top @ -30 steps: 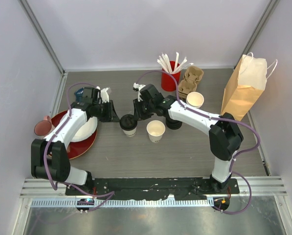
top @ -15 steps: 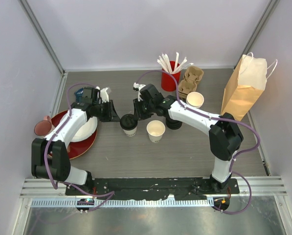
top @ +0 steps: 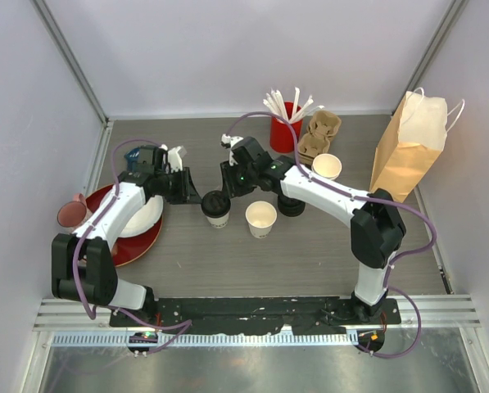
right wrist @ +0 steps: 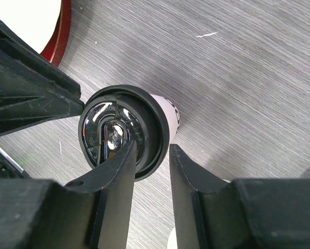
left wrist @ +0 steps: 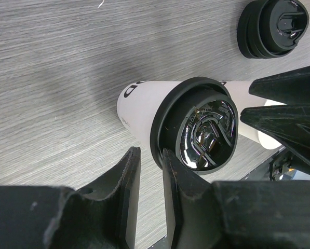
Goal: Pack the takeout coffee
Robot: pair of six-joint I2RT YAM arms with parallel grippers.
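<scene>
One takeout coffee cup point(top: 216, 208), white with a black sip lid, stands upright mid-table; it also shows in the left wrist view point(left wrist: 209, 129) and the right wrist view point(right wrist: 113, 135). No second lidded cup is in view. My left gripper point(top: 193, 193) point(left wrist: 150, 151) sits just left of the cup, jaws narrowly apart with the lid's rim showing between them. My right gripper point(top: 230, 185) point(right wrist: 152, 147) hovers over the cup's far right side, jaws narrowly apart, with the lid's rim showing below the gap; I cannot tell whether it touches.
A lidless white cup point(top: 261, 219) and a stack of black lids point(top: 291, 205) stand right of the coffee. Behind are another lidless cup point(top: 327, 167), a red cup of stirrers point(top: 286, 127), a cardboard carrier point(top: 319, 135) and a paper bag point(top: 408, 147). A red plate point(top: 138, 246) lies left.
My right gripper has shifted slightly toward the far side, away from the lidded cup. The left arm and the cup have not moved.
</scene>
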